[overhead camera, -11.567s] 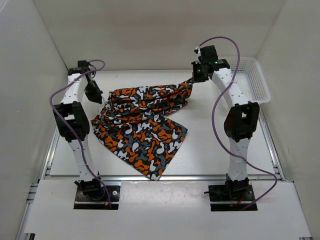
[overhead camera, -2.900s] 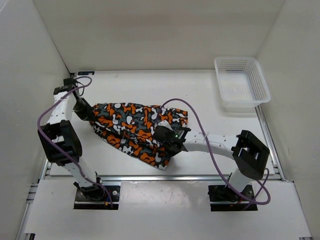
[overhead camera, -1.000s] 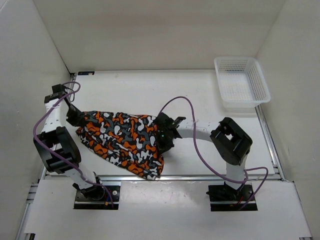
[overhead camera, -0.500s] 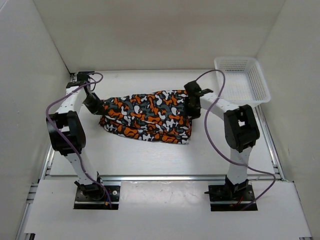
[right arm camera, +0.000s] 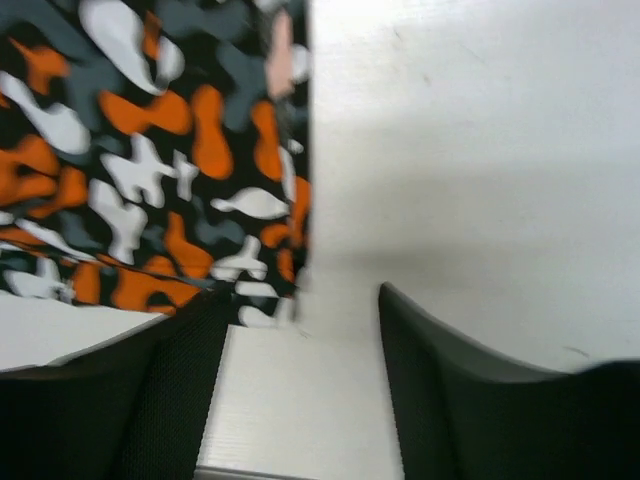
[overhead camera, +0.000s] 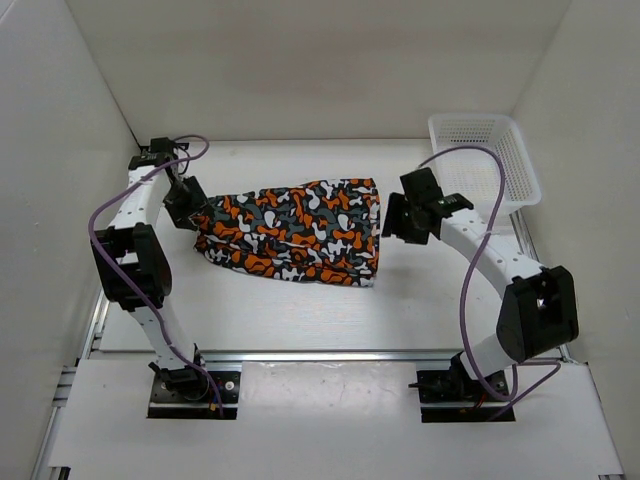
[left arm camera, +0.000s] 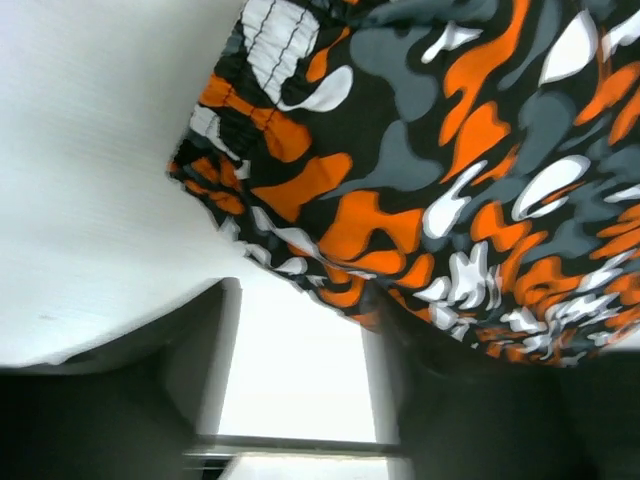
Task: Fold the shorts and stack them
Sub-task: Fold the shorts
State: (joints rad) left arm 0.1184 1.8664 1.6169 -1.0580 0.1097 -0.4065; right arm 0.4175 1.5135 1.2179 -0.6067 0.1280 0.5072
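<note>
Shorts (overhead camera: 295, 232) lie folded mid-table, with bare table (overhead camera: 300, 310) along their near and far edges, and the basket (overhead camera: 485, 160) stands well apart in the far right corner. The top view shows the left gripper (overhead camera: 193, 212) at the left edge of the cloth and the right gripper (overhead camera: 393, 218) just beside the right edge. The wrist views show both pairs of fingers spread, holding nothing, with white table between them.
</note>
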